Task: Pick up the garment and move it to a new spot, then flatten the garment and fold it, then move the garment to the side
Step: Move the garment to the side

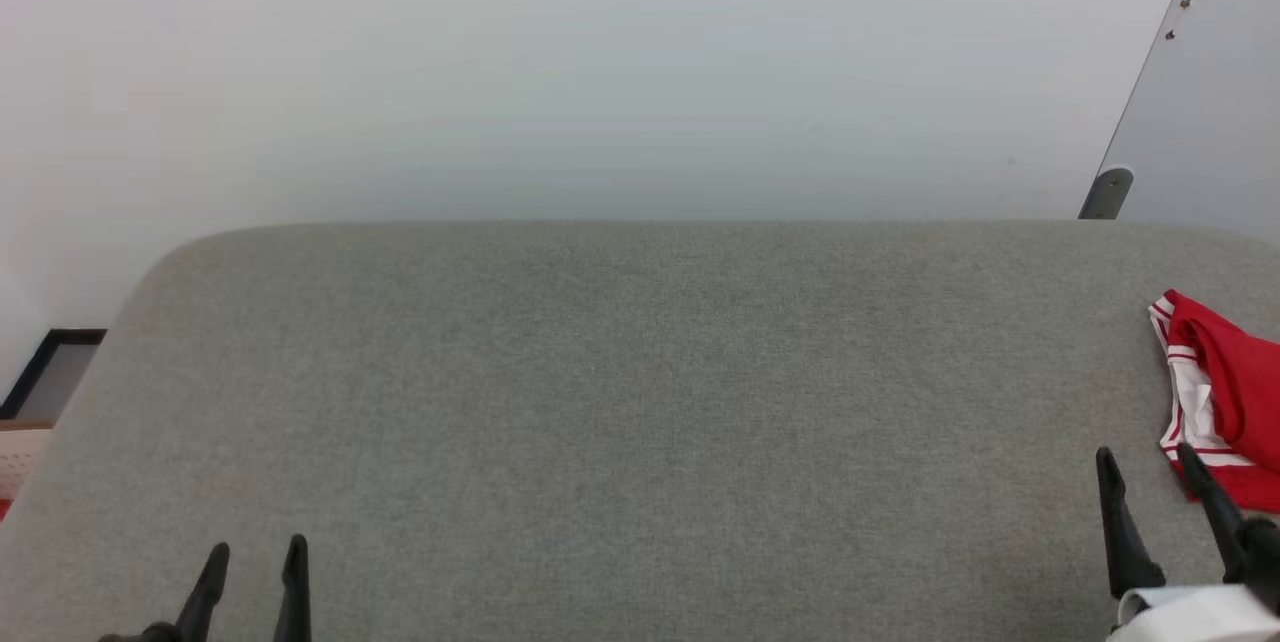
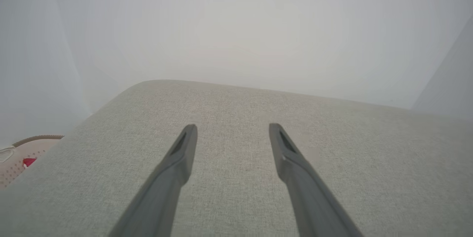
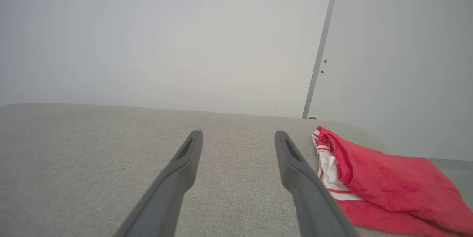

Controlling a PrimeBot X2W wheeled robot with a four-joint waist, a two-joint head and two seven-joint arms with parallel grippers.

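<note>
**Grey upholstery, two empty grippers, red garment off to the right**

Grey woven upholstery (image 1: 640, 402) stretches wide and flat in front of the robot, with a plain pale wall (image 1: 600, 72) behind it and a light door panel (image 1: 1210, 102) at the far right.

The left gripper (image 1: 257, 547) hangs low over the near edge of the cushion. Its two dark fingers are spread well apart and there is nothing between them. Ahead of its tips lies bare grey fabric. Off to its left, past the rounded corner of the cushion, sits a beige perforated basket (image 2: 22, 155) with a small bit of red in it.

The right gripper (image 1: 1146, 453) also stands wide open and holds nothing, with grey upholstery visible in the gap between its fingers. The garment (image 1: 1235, 392) lies just to the right of this gripper, folded into a bundle on the cushion near its right end. It is bright red with a white sleeve end and red-and-white stripe trim, and the trim is turned toward the gripper. In the head view the outer finger crosses the lower edge of the cloth. In the right wrist view the white sleeve sits right beside that finger. Whether finger and cloth actually touch, I cannot tell.

The garment is well apart from the left gripper, with the whole width of the cushion between them.
</note>
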